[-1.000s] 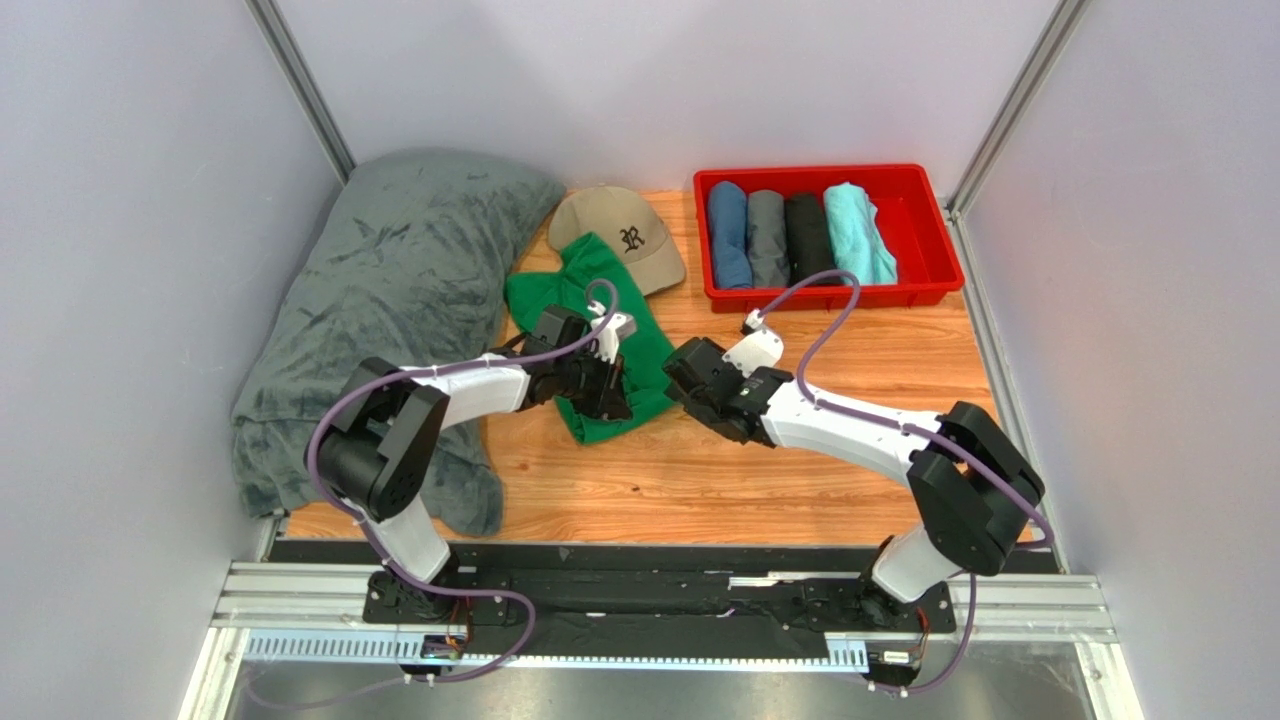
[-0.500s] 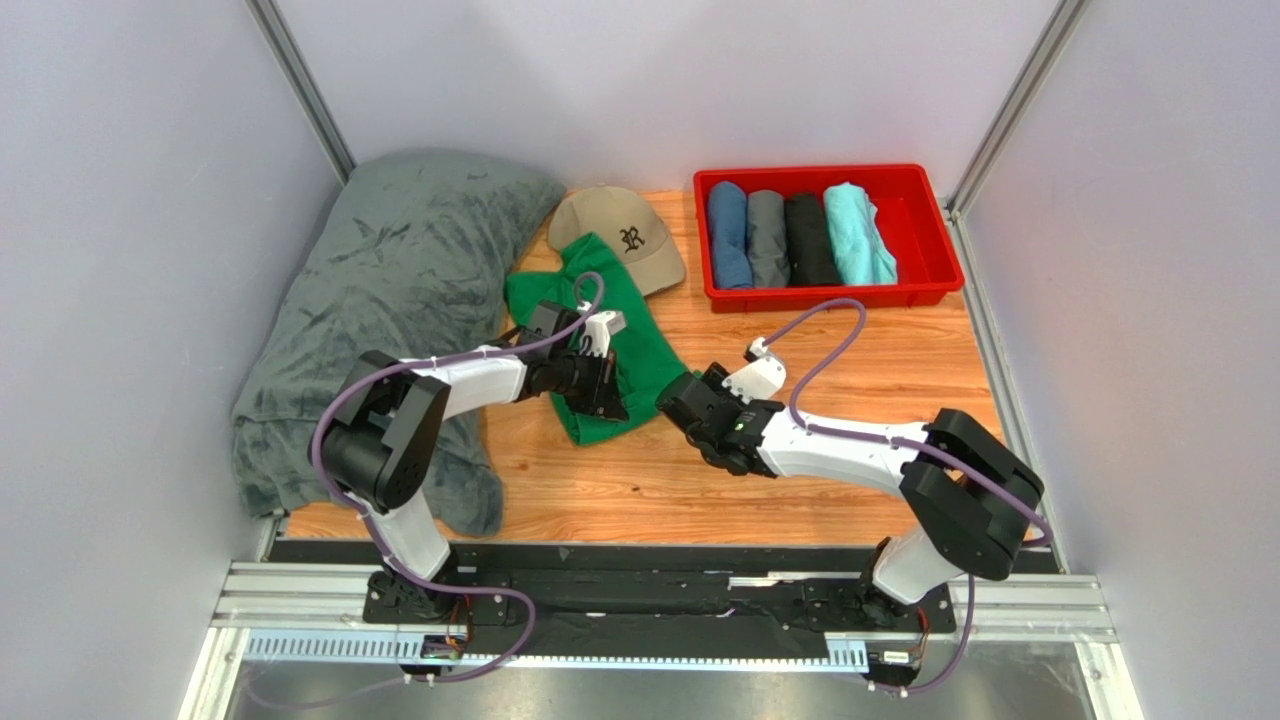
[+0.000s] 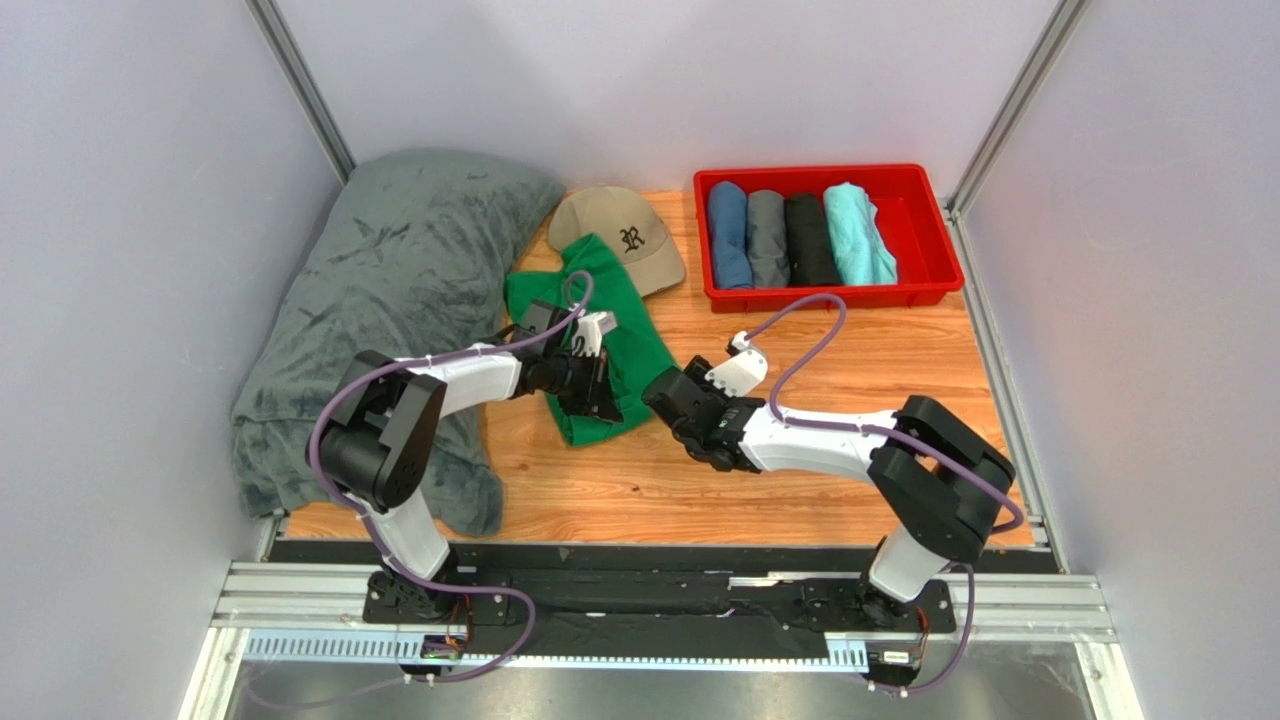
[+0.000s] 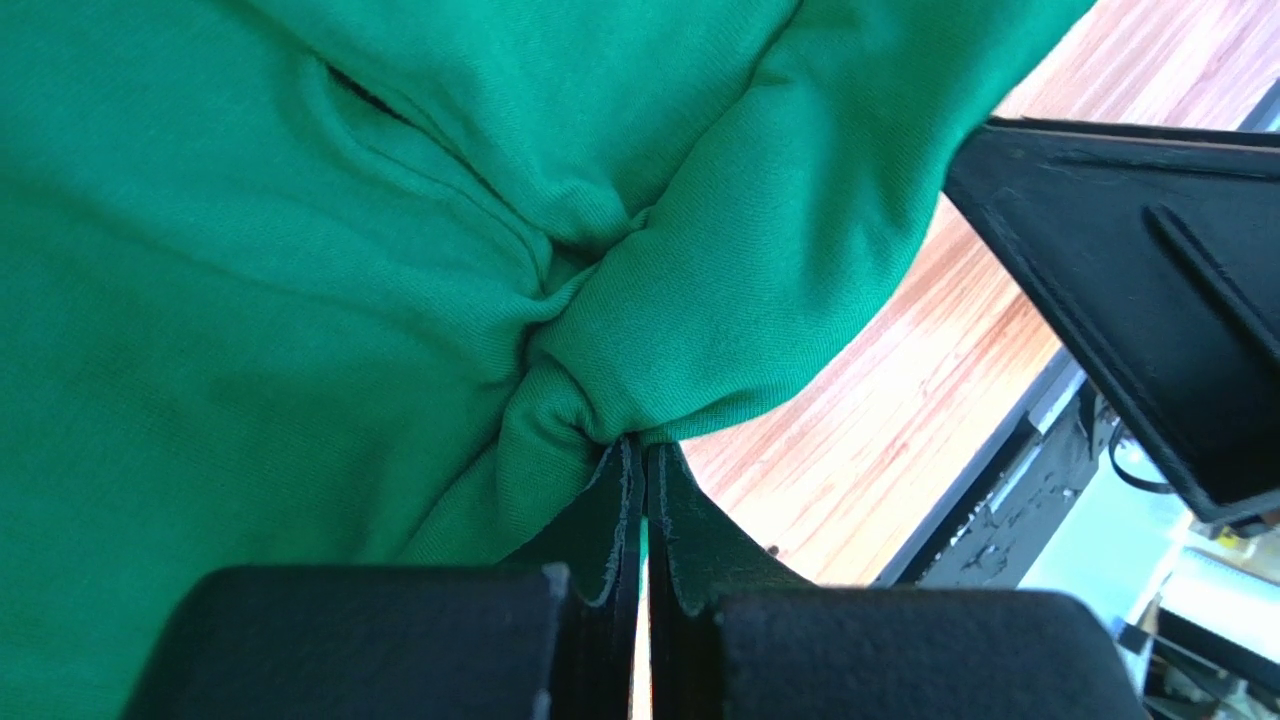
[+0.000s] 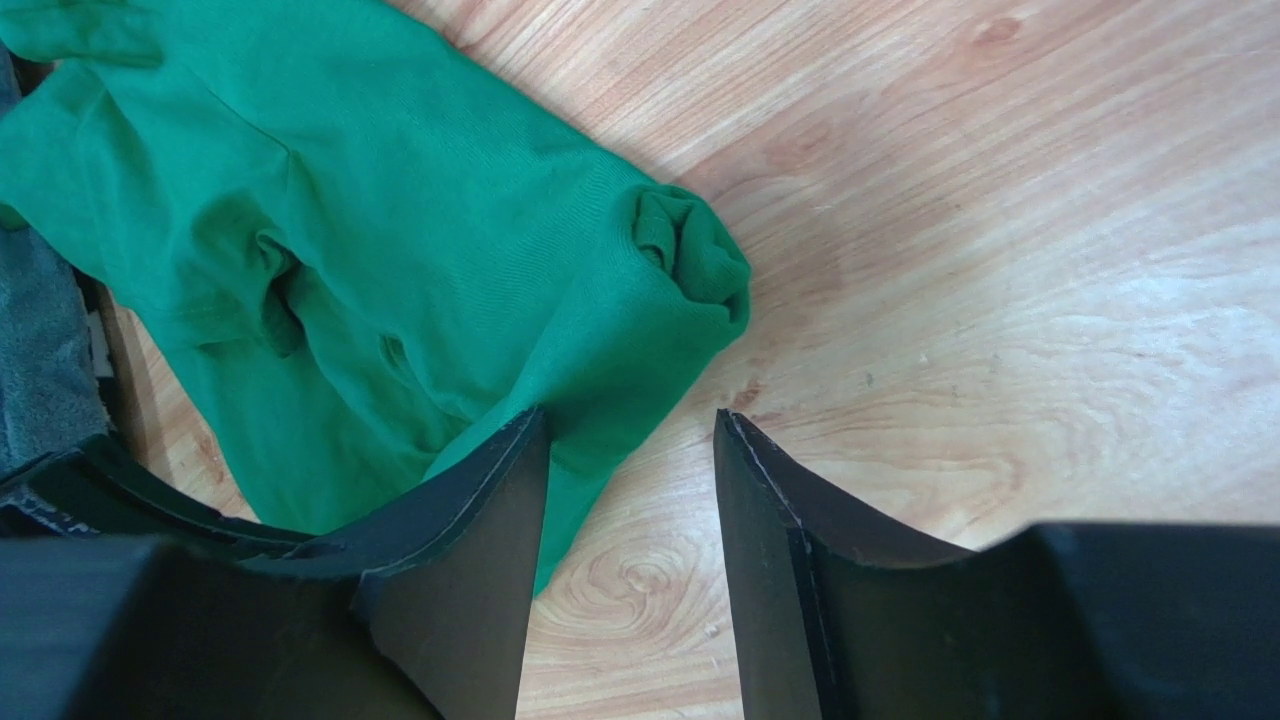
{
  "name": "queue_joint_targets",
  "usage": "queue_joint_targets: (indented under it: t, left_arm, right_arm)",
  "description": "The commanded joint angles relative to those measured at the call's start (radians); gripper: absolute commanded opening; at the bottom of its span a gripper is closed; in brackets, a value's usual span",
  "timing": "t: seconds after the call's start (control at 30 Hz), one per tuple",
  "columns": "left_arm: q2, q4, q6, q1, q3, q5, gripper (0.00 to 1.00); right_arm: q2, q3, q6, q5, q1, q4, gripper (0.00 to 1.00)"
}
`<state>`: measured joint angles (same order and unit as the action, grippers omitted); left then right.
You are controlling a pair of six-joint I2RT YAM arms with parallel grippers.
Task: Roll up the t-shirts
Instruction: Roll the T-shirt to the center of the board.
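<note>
The wooden bench [image 3: 816,492] is carrying a green tee [image 3: 619,348], which is lying crumpled near its middle between a blanket [image 3: 391,285] and a red tray [image 3: 935,279], with a cap [image 3: 631,228] just behind it. The left end effector [image 4: 643,450] is pinching a bunched fold of the tee, its fingers pressed together. The right end effector [image 5: 628,428] is hovering spread at the tee's near edge, one finger overlapping the cloth. Four rolled tees [image 3: 812,237] are lying side by side in the tray.

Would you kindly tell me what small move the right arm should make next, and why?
Probably lower the right end effector and close on the edge of the green t-shirt: the jaws stand open astride that edge, while the left end effector is shut on a bunched fold, so both could roll.
</note>
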<state>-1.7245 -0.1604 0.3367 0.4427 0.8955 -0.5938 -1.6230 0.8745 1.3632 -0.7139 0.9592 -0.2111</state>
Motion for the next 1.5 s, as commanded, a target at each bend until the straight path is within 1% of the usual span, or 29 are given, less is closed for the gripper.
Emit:
queue_joint_targets:
  t: [0.0,0.3,0.47,0.6,0.67,0.7,0.73,0.77,0.8,0.83,0.87,0.9,0.93,1.0,1.03,1.1,1.13,1.17,1.23,1.27,1.33,1.4,1.47]
  left_arm:
    - [0.023,-0.087,0.009,-0.027,0.000,0.020,0.00]
    - [0.052,-0.085,-0.002,-0.044,-0.015,0.006,0.00]
    - [0.065,-0.073,-0.002,-0.047,-0.023,-0.006,0.00]
    - [0.066,-0.073,-0.008,-0.047,-0.020,-0.011,0.00]
    - [0.071,-0.073,-0.021,-0.047,-0.015,-0.021,0.01]
    - [0.075,-0.074,-0.024,-0.047,-0.015,-0.024,0.02]
    - [0.080,-0.076,-0.030,-0.047,-0.017,-0.026,0.04]
    - [0.092,-0.076,-0.044,-0.045,-0.018,-0.023,0.10]
    - [0.100,-0.076,-0.050,-0.047,-0.018,-0.023,0.12]
    - [0.105,-0.079,-0.057,-0.047,-0.018,-0.023,0.15]
    - [0.118,-0.080,-0.071,-0.047,-0.018,-0.018,0.21]
    - [0.127,-0.079,-0.076,-0.047,-0.020,-0.012,0.24]
    - [0.138,-0.071,-0.079,-0.047,-0.027,-0.009,0.29]
    - [0.169,-0.047,-0.082,-0.047,-0.036,0.003,0.33]
    - [0.178,-0.041,-0.080,-0.047,-0.043,0.008,0.36]
    - [0.209,-0.030,-0.091,-0.047,-0.046,0.034,0.38]
    - [0.223,-0.025,-0.094,-0.045,-0.050,0.049,0.40]
    - [0.253,-0.021,-0.109,-0.047,-0.056,0.081,0.41]
    - [0.287,0.019,-0.122,-0.047,-0.081,0.101,0.42]
    - [0.316,0.027,-0.151,-0.047,-0.082,0.115,0.43]
    - [0.344,0.053,-0.179,-0.039,-0.098,0.141,0.44]
    - [0.379,0.077,-0.237,-0.030,-0.110,0.189,0.45]
    - [0.408,0.091,-0.312,0.008,-0.127,0.238,0.45]
  right_arm:
    - [-0.035,0.049,-0.039,-0.038,-0.008,0.070,0.49]
    - [-0.095,0.103,-0.105,0.014,-0.048,0.093,0.49]
    - [-0.147,0.155,-0.141,0.088,-0.073,0.093,0.49]
    - [-0.178,0.188,-0.150,0.145,-0.082,0.059,0.49]
    - [-0.196,0.214,-0.153,0.163,-0.089,0.026,0.48]
    - [-0.204,0.227,-0.154,0.181,-0.091,0.012,0.46]
    - [-0.213,0.244,-0.156,0.194,-0.097,-0.032,0.45]
    - [-0.237,0.260,-0.159,0.206,-0.106,-0.059,0.43]
    - [-0.250,0.309,-0.161,0.232,-0.109,-0.094,0.38]
    - [-0.268,0.337,-0.171,0.247,-0.117,-0.169,0.35]
    - [-0.284,0.365,-0.177,0.264,-0.131,-0.212,0.33]
    - [-0.319,0.423,-0.188,0.292,-0.138,-0.252,0.27]
    - [-0.333,0.443,-0.212,0.301,-0.143,-0.314,0.25]
    - [-0.377,0.490,-0.239,0.332,-0.160,-0.373,0.20]
    - [-0.396,0.544,-0.257,0.347,-0.175,-0.436,0.19]
    - [-0.435,0.595,-0.326,0.385,-0.188,-0.493,0.16]
    - [-0.474,0.653,-0.349,0.395,-0.192,-0.552,0.15]
    - [-0.491,0.679,-0.390,0.399,-0.201,-0.586,0.14]
    - [-0.532,0.730,-0.426,0.399,-0.212,-0.675,0.14]
    - [-0.540,0.768,-0.461,0.398,-0.218,-0.698,0.14]
    - [-0.555,0.794,-0.489,0.389,-0.230,-0.756,0.13]
    - [-0.561,0.816,-0.528,0.389,-0.243,-0.781,0.13]
    - [-0.571,0.834,-0.549,0.380,-0.261,-0.818,0.12]
